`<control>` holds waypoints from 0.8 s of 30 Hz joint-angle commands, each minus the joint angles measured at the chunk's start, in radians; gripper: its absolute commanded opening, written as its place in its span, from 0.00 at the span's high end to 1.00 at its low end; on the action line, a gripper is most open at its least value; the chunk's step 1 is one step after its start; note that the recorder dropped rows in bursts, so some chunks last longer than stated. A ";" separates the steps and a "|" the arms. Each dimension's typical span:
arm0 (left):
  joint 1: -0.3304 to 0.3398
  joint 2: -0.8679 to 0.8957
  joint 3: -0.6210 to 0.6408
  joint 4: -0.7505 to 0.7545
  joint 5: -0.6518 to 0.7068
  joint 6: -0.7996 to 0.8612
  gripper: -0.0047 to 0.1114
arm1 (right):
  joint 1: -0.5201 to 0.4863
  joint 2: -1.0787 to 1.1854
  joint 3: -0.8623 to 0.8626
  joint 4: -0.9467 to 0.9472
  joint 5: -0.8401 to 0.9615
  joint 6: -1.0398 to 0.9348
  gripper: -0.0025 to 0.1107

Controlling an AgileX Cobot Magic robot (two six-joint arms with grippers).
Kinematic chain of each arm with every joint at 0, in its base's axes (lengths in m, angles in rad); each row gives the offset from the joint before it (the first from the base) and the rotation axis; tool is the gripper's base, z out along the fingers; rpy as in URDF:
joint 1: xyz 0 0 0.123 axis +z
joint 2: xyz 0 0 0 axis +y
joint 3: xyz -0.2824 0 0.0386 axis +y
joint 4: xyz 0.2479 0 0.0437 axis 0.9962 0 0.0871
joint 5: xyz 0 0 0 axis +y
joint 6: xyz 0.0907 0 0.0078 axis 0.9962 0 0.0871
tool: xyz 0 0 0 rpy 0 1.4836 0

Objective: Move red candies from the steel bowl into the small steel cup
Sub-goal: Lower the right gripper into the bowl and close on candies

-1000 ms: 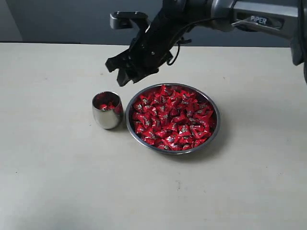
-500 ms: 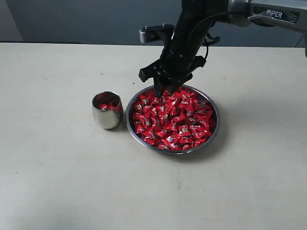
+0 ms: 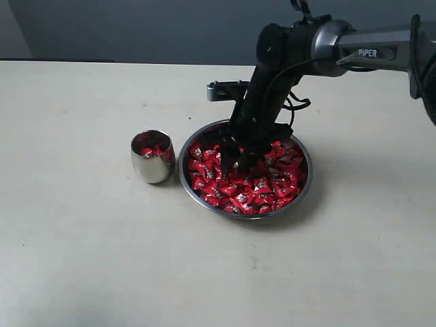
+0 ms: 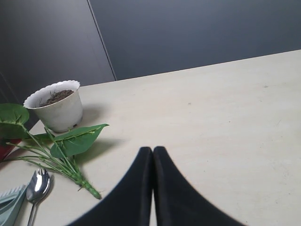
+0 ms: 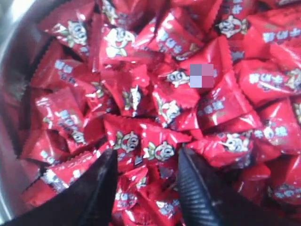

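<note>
The steel bowl [image 3: 304, 182] sits mid-table, heaped with red candies [image 3: 269, 184]. To its left stands the small steel cup [image 3: 152, 165] with a few red candies [image 3: 151, 149] inside. My right gripper [image 3: 238, 161] is down in the bowl's left part, open, its fingertips pushed into the heap. In the right wrist view the two dark fingers [image 5: 101, 188] straddle red candies [image 5: 146, 146] of the heap, with the bowl's wall [image 5: 16, 28] beside them. My left gripper [image 4: 153, 151] is shut and empty over bare table, away from the bowl.
Near the left gripper are a white flower pot [image 4: 55, 107] with soil, a leafy green sprig [image 4: 70, 143] lying on the table, and a steel spoon [image 4: 37, 184]. A dark wall runs behind the beige table [image 3: 82, 252].
My right gripper swung from above the cup's side over to the bowl and dropped into the candies, staying open. The cup and bowl have not moved.
</note>
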 commanded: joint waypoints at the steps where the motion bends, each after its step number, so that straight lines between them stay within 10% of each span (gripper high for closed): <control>1: -0.003 -0.004 0.001 0.004 -0.013 -0.004 0.96 | -0.004 0.027 0.003 -0.005 -0.011 0.010 0.62; 7: -0.003 -0.004 0.001 0.004 -0.013 -0.004 0.96 | -0.002 0.023 0.003 -0.001 -0.013 0.010 0.99; 24: -0.003 -0.004 0.001 0.004 -0.013 -0.004 0.96 | -0.002 -0.115 0.003 -0.008 -0.009 0.006 0.98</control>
